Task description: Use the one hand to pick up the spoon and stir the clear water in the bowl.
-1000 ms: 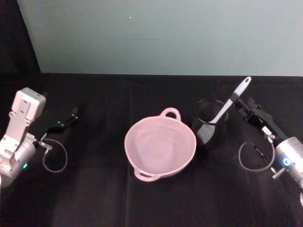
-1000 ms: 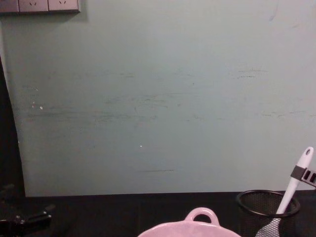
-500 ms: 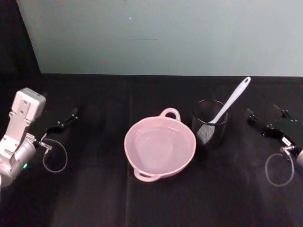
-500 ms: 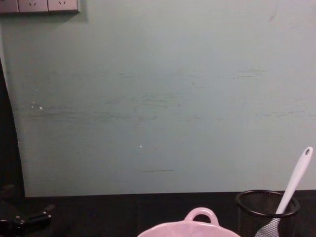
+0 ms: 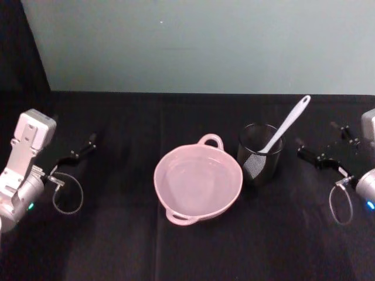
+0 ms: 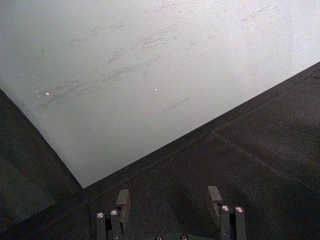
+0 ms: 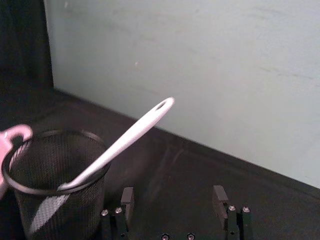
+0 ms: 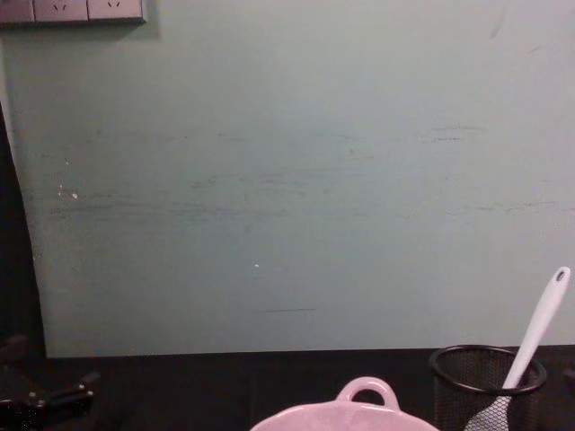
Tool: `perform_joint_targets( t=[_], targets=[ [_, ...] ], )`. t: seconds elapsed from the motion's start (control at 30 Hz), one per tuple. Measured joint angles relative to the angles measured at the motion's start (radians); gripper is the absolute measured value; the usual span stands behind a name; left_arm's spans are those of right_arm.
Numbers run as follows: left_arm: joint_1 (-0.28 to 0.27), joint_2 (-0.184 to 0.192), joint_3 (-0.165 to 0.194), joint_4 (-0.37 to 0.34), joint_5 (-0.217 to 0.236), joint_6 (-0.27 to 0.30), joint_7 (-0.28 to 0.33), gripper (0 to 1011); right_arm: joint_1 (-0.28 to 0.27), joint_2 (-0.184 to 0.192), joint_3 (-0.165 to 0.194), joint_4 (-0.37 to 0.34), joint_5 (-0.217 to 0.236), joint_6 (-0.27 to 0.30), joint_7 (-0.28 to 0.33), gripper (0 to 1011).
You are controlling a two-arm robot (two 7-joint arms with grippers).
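Slim white spoon (image 5: pixel 285 125) in black wire-mesh cup (image 5: pixel 259 154) — round pink bowl (image 5: pixel 198 182) beside

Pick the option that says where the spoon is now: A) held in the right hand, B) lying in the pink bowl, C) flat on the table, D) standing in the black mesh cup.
D: the spoon leans in the mesh cup, head down, with the open right hand apart from it.

The spoon (image 5: pixel 280 133) stands in the mesh cup (image 5: pixel 259 154), just right of the bowl (image 5: pixel 198 181).
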Motion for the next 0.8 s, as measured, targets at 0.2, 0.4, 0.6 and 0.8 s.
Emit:
perform_joint_targets(
  t=[0.2, 0.4, 0.6, 0.8],
  targets=[
    [0.000, 0.000, 0.000, 0.000, 0.000, 0.000, 0.000, 1011, 0.007, 0.002, -0.015, -0.005, -0.042, 0.023, -0.012, 1003],
    [0.000, 0.000, 0.000, 0.000, 0.000, 0.000, 0.000, 1011, 0.007, 0.002, -0.012, -0.003, -0.035, 0.019, -0.011, 1003],
    [0.000, 0.000, 0.000, 0.000, 0.000, 0.000, 0.000, 1011, 0.006, 0.001, -0.011, -0.001, -0.032, 0.015, -0.010, 1003],
    [0.000, 0.000, 0.000, 0.000, 0.000, 0.000, 0.000, 1011, 0.006, 0.001, -0.009, -0.001, -0.028, 0.013, -0.009, 1003]
  ],
)
